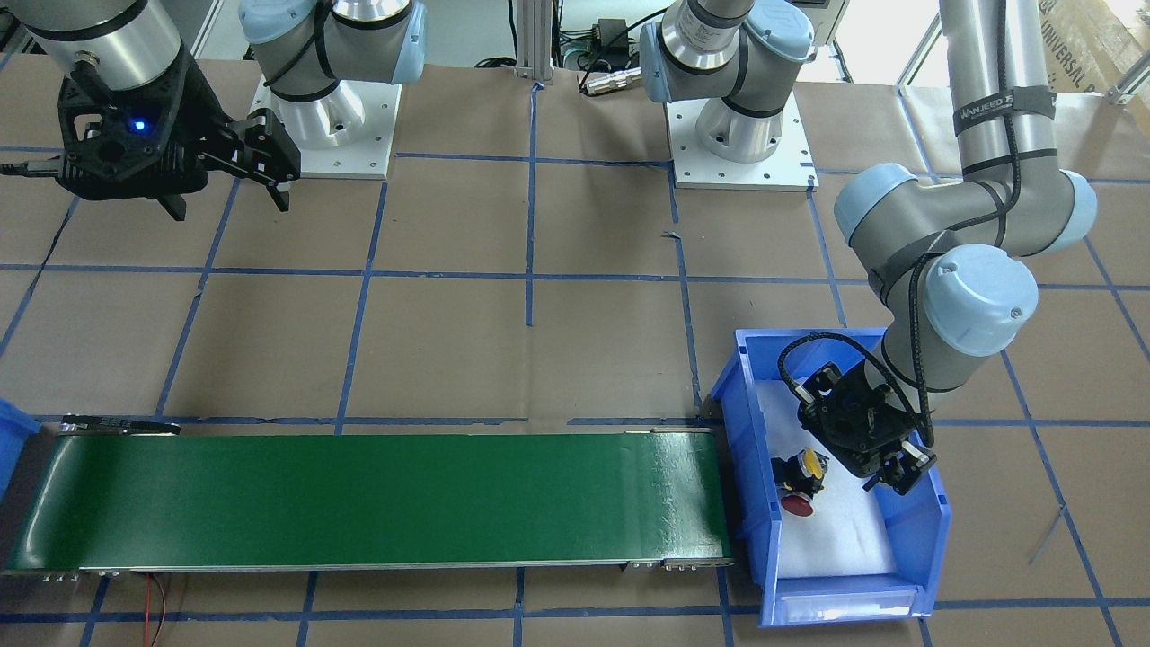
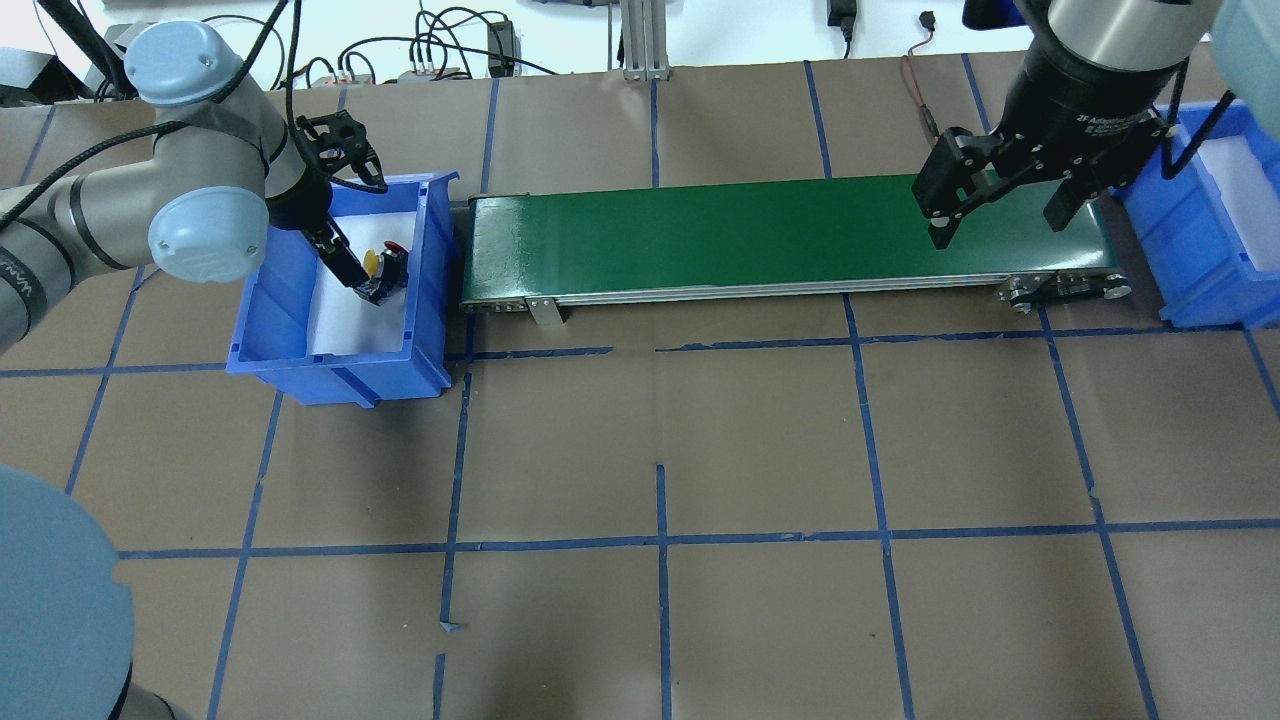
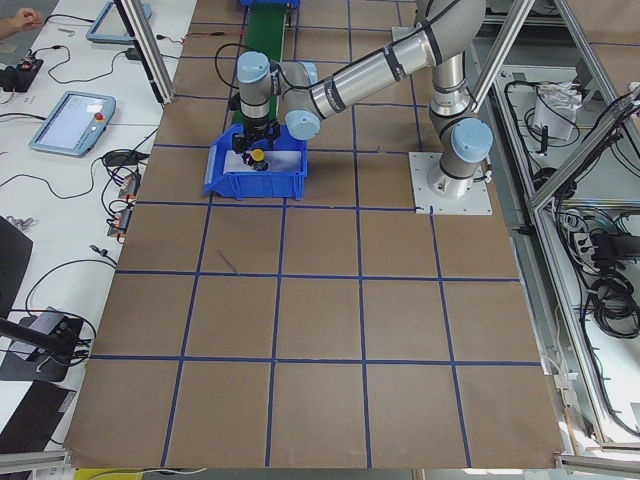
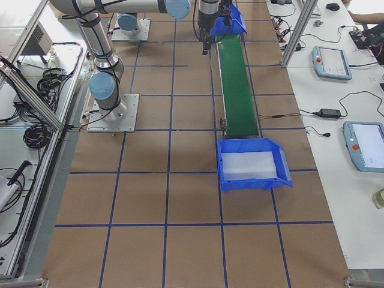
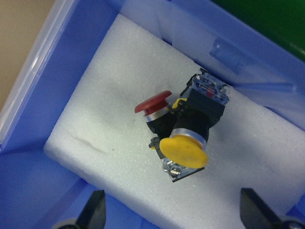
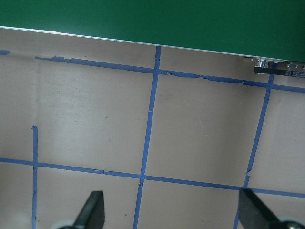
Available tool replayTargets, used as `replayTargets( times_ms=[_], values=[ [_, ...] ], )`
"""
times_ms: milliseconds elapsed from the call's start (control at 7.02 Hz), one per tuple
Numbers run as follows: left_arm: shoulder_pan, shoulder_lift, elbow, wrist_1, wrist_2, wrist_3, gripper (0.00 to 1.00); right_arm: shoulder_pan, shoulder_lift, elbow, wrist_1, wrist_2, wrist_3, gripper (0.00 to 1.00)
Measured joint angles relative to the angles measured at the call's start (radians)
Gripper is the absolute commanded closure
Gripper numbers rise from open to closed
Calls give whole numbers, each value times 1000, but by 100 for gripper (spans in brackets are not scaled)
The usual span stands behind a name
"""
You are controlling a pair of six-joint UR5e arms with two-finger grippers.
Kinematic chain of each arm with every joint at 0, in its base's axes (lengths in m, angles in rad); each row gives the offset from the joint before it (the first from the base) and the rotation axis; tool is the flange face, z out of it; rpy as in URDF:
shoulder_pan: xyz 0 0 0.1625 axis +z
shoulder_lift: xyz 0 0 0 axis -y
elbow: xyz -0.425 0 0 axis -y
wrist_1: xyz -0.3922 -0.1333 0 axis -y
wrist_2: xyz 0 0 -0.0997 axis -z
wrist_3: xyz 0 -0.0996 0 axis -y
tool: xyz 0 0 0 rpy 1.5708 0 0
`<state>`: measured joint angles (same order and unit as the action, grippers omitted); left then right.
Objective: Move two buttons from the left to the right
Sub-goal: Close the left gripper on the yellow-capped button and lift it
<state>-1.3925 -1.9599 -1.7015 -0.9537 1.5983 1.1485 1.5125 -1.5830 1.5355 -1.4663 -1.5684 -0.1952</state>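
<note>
Two buttons lie together on white foam inside the left blue bin (image 2: 330, 375): a yellow-capped one (image 5: 183, 150) and a red-capped one (image 5: 152, 102), both on black bodies. They show again as yellow (image 1: 811, 463) and red (image 1: 797, 505), touching each other. My left gripper (image 5: 174, 214) hangs open inside this bin, just beside the buttons, holding nothing; it also shows as the left gripper (image 2: 350, 275). My right gripper (image 2: 1000, 215) is open and empty above the table beside the green conveyor belt (image 2: 750, 235).
A second blue bin (image 2: 1200, 250) with a bare white foam liner stands past the belt's right end. The belt (image 1: 359, 499) has nothing on it. Brown paper with blue tape lines (image 6: 150, 119) covers the table. Arm bases stand at the back.
</note>
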Motion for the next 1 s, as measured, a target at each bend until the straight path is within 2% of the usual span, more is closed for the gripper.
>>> replayTargets(
  times_ms=[855,997],
  values=[
    [-25,-47,12,61,-4,-17,0,0,0,4,2,0,-1,0],
    [-32,-47,12,63,-3,-18,8,0,0,4,3,-1,-1,0]
  ],
)
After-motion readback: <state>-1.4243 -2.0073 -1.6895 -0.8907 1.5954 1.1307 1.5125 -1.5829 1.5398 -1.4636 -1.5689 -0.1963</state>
